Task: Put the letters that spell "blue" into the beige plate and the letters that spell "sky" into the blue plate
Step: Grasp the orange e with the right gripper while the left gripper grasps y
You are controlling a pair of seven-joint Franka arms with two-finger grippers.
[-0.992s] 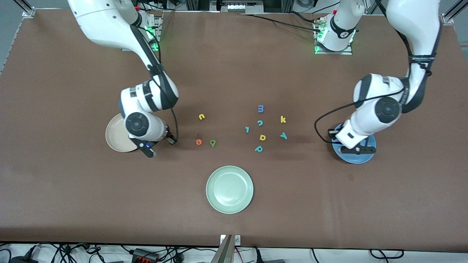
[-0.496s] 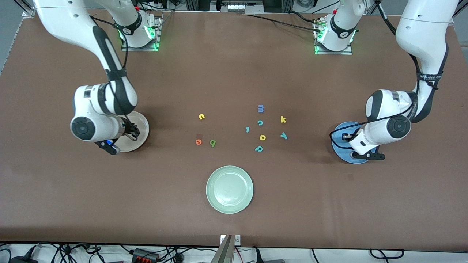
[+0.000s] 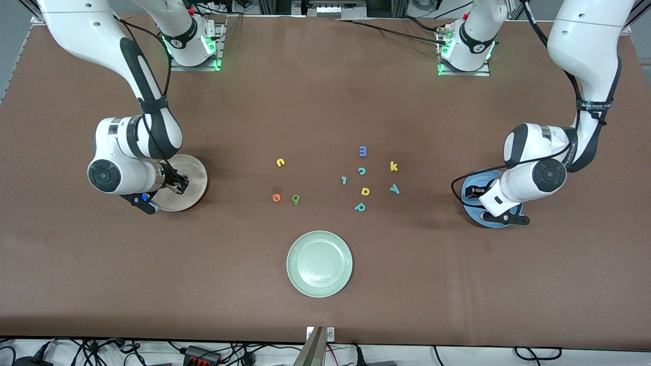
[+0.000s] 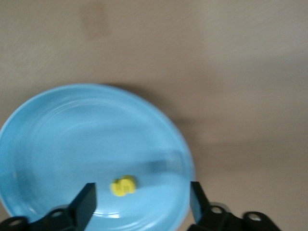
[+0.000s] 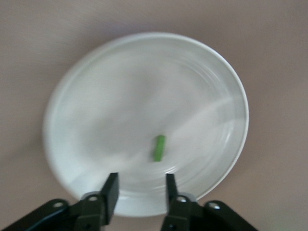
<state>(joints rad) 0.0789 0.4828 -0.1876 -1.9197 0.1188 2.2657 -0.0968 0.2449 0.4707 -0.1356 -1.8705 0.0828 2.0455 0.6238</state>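
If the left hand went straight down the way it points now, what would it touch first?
Probably the blue plate: the left hand hangs open over it, with the yellow "s" lying between its fingers, so it may touch that too.

Non-task items on the brown counter (image 3: pixel 325 101): pale green plate (image 3: pixel 319 264) sits nearest the front camera, roughly mid-counter, nothing on it. Farther from the camera is a loose cluster of foam letters: blue "m" (image 3: pixel 362 151) farthest from the camera, teal "c" (image 3: pixel 361 171) just nearer than it, teal hooked letter (image 3: pixel 344 180) beside the "c", yellow "a" (image 3: pixel 365 191) nearer again, teal "p" (image 3: pixel 360 207) closest to the plate. All lie flat, apart from each other.
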